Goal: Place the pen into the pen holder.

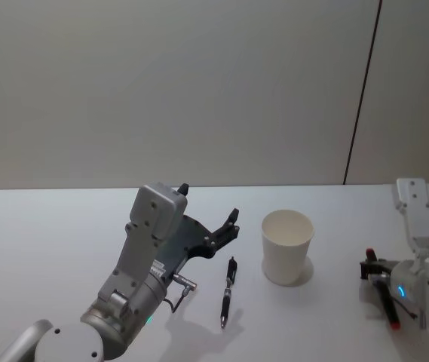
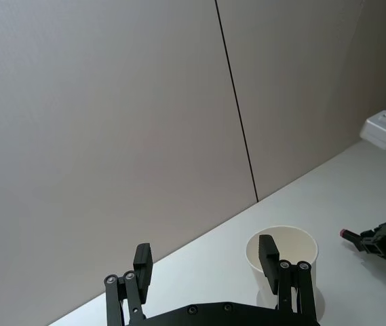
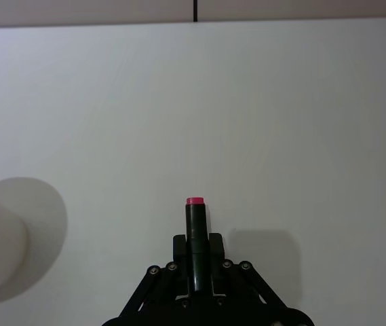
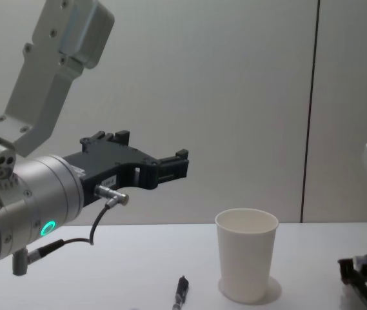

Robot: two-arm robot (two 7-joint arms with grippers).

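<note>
A black pen (image 1: 228, 290) lies on the white table, just left of the pen holder (image 1: 286, 245), an upright white paper cup with nothing showing inside. My left gripper (image 1: 209, 202) hangs open above the table, left of the cup and behind the lying pen; the cup (image 2: 284, 252) shows beyond its spread fingers (image 2: 268, 254). At the right edge, my right gripper (image 1: 376, 277) rests low by the table, shut on a second dark pen with a red end (image 3: 195, 221). From the chest, the lying pen (image 4: 181, 294) shows left of the cup (image 4: 247, 261).
A plain grey wall with a dark vertical seam (image 1: 361, 98) rises behind the table's far edge (image 1: 63, 189). Bare white tabletop lies to the right and in front of the cup.
</note>
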